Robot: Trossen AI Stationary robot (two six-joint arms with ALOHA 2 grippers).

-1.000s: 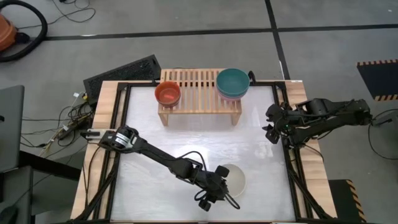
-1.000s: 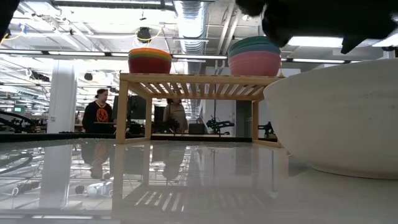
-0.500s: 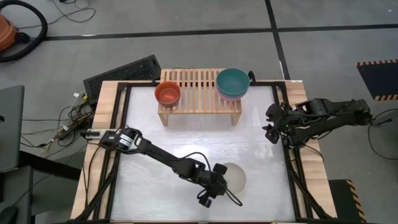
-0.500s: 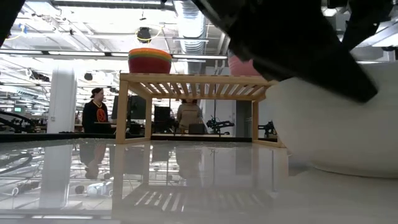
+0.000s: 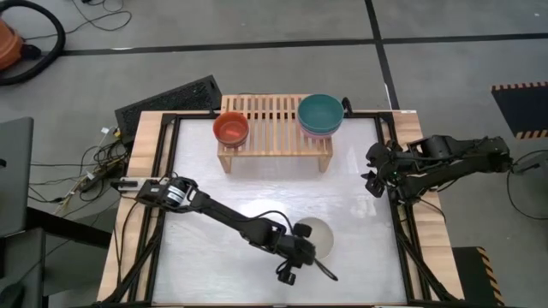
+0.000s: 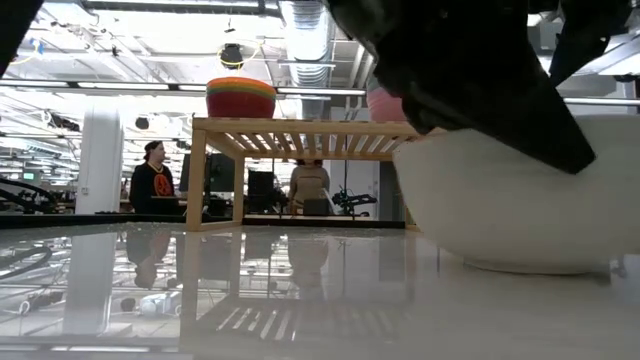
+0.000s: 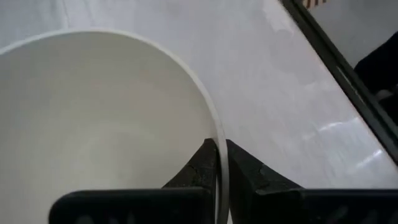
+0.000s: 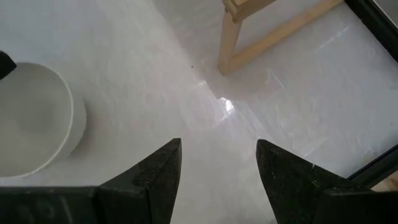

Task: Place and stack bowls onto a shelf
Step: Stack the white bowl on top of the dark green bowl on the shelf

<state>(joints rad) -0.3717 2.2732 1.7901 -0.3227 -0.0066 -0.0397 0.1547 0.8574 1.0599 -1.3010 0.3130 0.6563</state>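
Note:
A cream-white bowl [image 5: 320, 237] sits near the table's front, right of centre, and looms large in the low view [image 6: 520, 200]. My left gripper [image 5: 300, 243] is shut on its left rim. The light-wood shelf [image 5: 274, 128] stands at the far edge. On it are a stack of small bowls with an orange-red one on top [image 5: 231, 128] at the left, and a teal bowl on a pink one [image 5: 321, 115] at the right. My right gripper [image 8: 217, 163] waits open above the table's right edge [image 5: 377, 175], with nothing between its fingers. My left gripper pinches the cream-white bowl's rim [image 7: 219, 149] on the side toward the table's left. One finger [image 7: 204, 167] is inside the bowl and the other [image 7: 244, 171] is outside. The fingers slant down from the left. The bowl stays upright, its base [image 6: 520, 266] at the tabletop.
A black keyboard [image 5: 167, 100] lies off the table's far-left corner. Black frame rails [image 5: 402, 231] run along the table's sides. There is bare white tabletop [image 5: 257, 184] between the shelf and the bowl. People [image 6: 155, 180] stand in the room behind.
My left gripper has come down over the cream-white bowl's left rim. With it the bowl has shifted a little toward the table's far left, still upright.

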